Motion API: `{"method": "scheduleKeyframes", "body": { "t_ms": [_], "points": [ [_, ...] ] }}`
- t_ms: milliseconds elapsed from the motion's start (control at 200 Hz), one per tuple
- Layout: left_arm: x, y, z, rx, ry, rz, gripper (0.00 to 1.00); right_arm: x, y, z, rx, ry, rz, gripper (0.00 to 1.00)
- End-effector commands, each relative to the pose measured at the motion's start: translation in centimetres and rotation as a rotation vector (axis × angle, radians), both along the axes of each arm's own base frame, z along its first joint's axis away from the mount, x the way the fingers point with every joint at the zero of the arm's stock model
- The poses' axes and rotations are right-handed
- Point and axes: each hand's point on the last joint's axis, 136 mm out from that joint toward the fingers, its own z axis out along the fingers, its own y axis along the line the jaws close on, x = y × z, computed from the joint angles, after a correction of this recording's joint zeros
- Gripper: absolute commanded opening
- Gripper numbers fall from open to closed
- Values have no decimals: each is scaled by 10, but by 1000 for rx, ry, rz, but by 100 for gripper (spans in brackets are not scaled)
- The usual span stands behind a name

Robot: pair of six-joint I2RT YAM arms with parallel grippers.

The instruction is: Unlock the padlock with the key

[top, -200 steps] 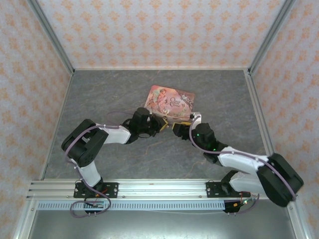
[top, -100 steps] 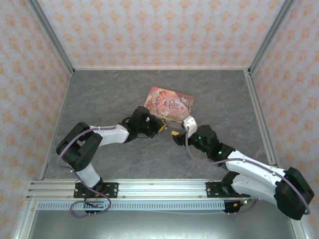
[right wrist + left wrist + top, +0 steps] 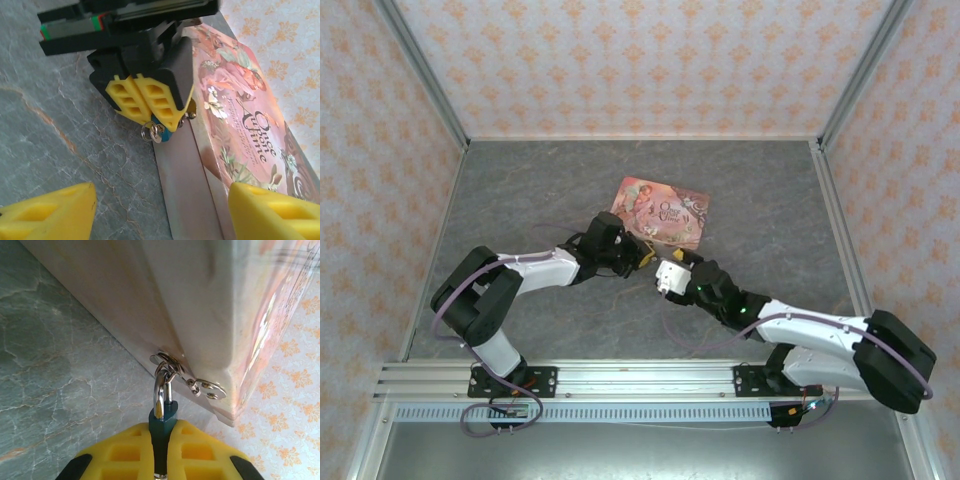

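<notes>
A closed, flat rectangular tin (image 3: 660, 212) lies on a grey, marble-veined table (image 3: 520, 200); its contents are hidden. The tin's lid is pink and glossy, printed with illustrated figures and flowers and with curly lettering that seems to begin "Once Upon"; its side wall is plain, smooth and pale. A small silver metal hasp (image 3: 192, 382) sits on that side wall. The tiny blue padlock (image 3: 162, 422) hangs right against the tin's side, its shiny silver shackle (image 3: 158, 390) looped through the hasp. The left gripper (image 3: 161, 450) is clenched on the padlock's body, its ribbed yellow pads (image 3: 125, 455) pressed to both sides. Beneath the padlock, a small silver ring (image 3: 146, 131) and a metal tab dangle, too small to identify. The right gripper (image 3: 161, 210) hovers just in front of the tin's side, released, its yellow fingers (image 3: 45, 212) spread wide with nothing between them.
</notes>
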Motion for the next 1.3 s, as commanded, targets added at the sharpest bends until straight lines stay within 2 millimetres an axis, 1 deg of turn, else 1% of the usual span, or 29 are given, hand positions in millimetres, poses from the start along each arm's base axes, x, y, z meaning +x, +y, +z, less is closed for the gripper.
{"method": "scheduleKeyframes", "body": {
  "t_ms": [0,10,20,35,165,380,455,500,611,651,736,796,876,1006,1086,1221,1296],
  "points": [
    [6,-15,29,-64,-47,-12,0,10,8,11,-22,-87,13,69],
    [6,-15,29,-63,-45,-13,0,10,8,12,-20,-89,14,69],
    [6,-16,29,-63,-46,-13,0,11,9,6,-32,-80,15,69],
    [5,-16,28,-64,-45,-14,0,12,10,4,-36,-76,12,69],
    [5,-21,28,-72,-40,-18,0,21,16,-3,-34,-72,-18,63],
    [4,-25,31,-76,-38,-25,0,28,22,-15,-20,-49,-42,49],
    [4,-26,31,-74,-40,-26,0,29,23,-13,0,-52,-47,48],
    [3,-25,30,-73,-38,-25,0,29,23,-12,5,-55,-48,45],
    [3,-27,30,-72,-36,-26,0,30,24,-10,9,-59,-50,42],
    [2,-27,29,-71,-35,-28,0,30,25,-10,8,-59,-48,40],
    [1,-28,28,-69,-32,-31,0,31,26,-8,12,-60,-46,39],
    [1,-28,28,-69,-32,-31,0,32,27,-9,7,-59,-46,35],
    [1,-28,28,-68,-32,-32,0,33,28,-9,9,-62,-50,34],
    [0,-28,27,-65,-29,-33,0,35,29,-10,4,-65,-57,29],
    [0,-28,26,-65,-29,-33,0,37,29,-12,-5,-66,-62,28],
    [0,-28,26,-65,-26,-32,0,41,28,-14,-8,-75,-81,21],
    [0,-28,27,-67,-28,-34,0,43,28,-15,-7,-78,-91,19]
  ]
}}
